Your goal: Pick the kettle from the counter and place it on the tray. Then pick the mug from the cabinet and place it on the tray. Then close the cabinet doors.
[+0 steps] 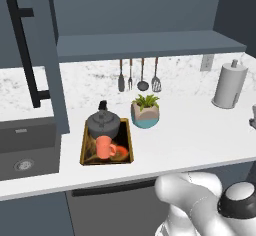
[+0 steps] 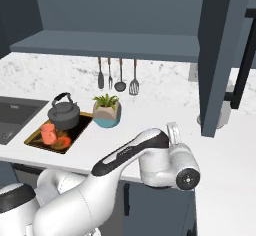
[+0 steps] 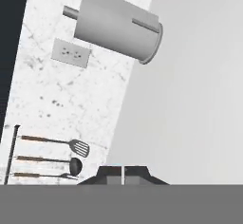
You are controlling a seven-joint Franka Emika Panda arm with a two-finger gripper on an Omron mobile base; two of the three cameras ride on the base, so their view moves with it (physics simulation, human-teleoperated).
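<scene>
The dark-grey kettle (image 1: 103, 122) (image 2: 63, 112) stands upright at the far end of the gold-rimmed tray (image 1: 83, 147) (image 2: 76, 136). The orange-red mug (image 1: 104, 147) (image 2: 48, 132) sits in front of it, also on the tray. Both cabinet doors stand open: the left door (image 1: 47, 55) with its black bar handle, and the right door (image 2: 220, 55). The cabinet shelf (image 1: 150, 44) (image 2: 110, 44) is bare. My gripper (image 3: 123, 173) is shut on nothing and faces the backsplash over the right part of the counter (image 1: 195, 135), well away from the tray.
A beige-and-teal plant pot (image 1: 145, 111) (image 2: 107, 111) stands right of the tray. A sink (image 1: 25, 147) (image 2: 12, 112) lies to its left. A tall grey cylinder (image 1: 230, 85) (image 3: 116, 26) stands at the back right beside an outlet (image 3: 71, 53). Utensils (image 1: 137, 77) (image 3: 52, 159) hang on the backsplash.
</scene>
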